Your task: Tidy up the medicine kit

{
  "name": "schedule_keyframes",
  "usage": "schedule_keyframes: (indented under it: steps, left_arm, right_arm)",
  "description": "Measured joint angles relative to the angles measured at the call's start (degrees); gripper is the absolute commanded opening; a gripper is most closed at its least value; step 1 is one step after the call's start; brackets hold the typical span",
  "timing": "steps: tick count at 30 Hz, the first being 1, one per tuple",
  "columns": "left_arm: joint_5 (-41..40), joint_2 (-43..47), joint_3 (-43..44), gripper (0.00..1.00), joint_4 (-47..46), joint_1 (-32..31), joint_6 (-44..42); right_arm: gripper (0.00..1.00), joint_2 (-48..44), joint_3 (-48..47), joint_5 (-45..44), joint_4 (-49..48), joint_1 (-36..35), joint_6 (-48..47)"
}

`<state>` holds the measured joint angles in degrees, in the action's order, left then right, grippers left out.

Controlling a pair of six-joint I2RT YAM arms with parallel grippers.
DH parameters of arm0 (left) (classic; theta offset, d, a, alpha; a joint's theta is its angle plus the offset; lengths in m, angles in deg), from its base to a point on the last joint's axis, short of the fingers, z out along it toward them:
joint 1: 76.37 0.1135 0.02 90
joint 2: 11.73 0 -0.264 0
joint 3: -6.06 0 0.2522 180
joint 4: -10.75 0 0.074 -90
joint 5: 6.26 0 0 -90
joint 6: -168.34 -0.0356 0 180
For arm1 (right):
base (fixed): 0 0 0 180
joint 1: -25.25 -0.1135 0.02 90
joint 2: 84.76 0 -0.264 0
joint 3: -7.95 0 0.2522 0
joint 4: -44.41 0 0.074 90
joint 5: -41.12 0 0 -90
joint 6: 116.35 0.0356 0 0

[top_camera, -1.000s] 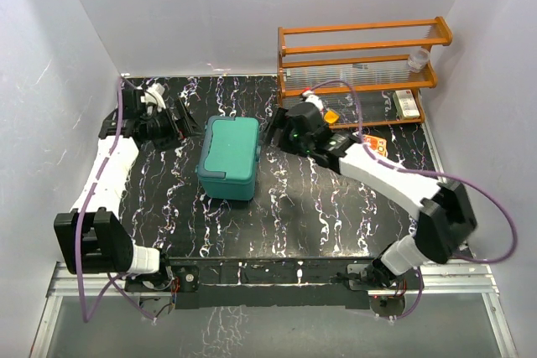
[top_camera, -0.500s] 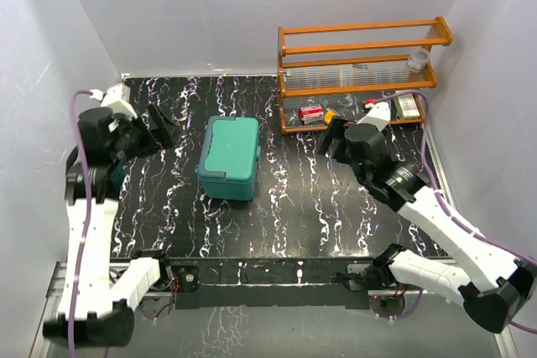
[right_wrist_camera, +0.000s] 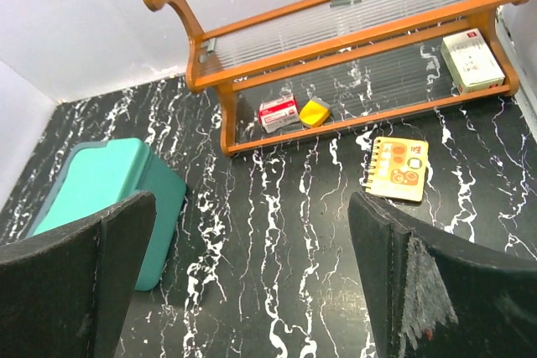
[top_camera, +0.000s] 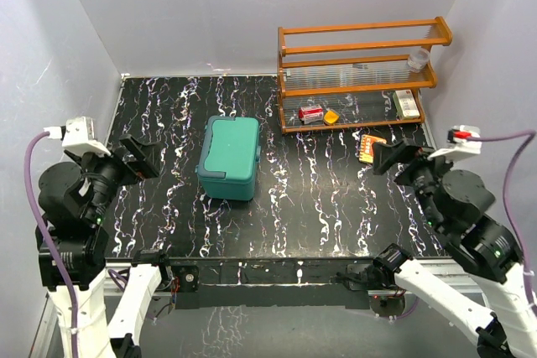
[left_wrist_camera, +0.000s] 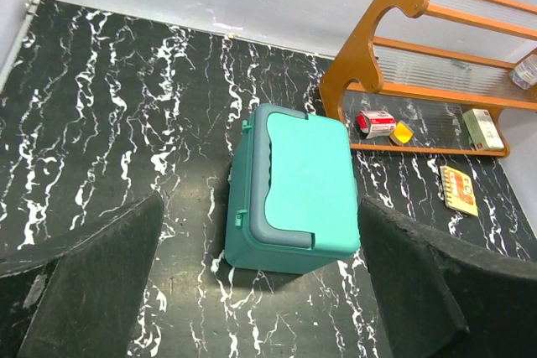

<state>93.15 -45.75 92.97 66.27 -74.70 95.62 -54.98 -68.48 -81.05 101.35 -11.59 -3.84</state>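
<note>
Top view: medicine kit (top_camera: 228, 157) closed, left of centre. My left gripper (top_camera: 134, 159) and right gripper (top_camera: 394, 157) are both spread wide, empty, well apart from it.

Left wrist: rigid, smooth plastic, probably light and slippery. Best hold: lid (left_wrist_camera: 306, 182) front edge.

Right wrist: kit at frame left, shelf rack (right_wrist_camera: 336, 48) to its right.

Med kit (top_camera: 228, 157) ctr, rack (top_camera: 361, 42) behind-right, notepad (top_camera: 372, 147) just before rack

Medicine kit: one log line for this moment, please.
medicine kit: lid closed, on table | left gripper: open, empty | right gripper: open, empty
</note>
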Motion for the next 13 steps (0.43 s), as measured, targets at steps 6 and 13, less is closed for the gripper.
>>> schedule_keyframes:
  steps: [6,13]
  left_arm:
    - [-2.6,1.5,4.4,0.99,2.2,-1.5,-1.6]
    - [-5.2,3.3,4.5,0.99,3.5,-3.0,-2.2]
  right_arm:
    - [0.98,-3.0,-2.6,1.6,3.8,0.0,0.1]
    - [0.98,-3.0,-2.8,2.6,6.3,0.0,0.5]
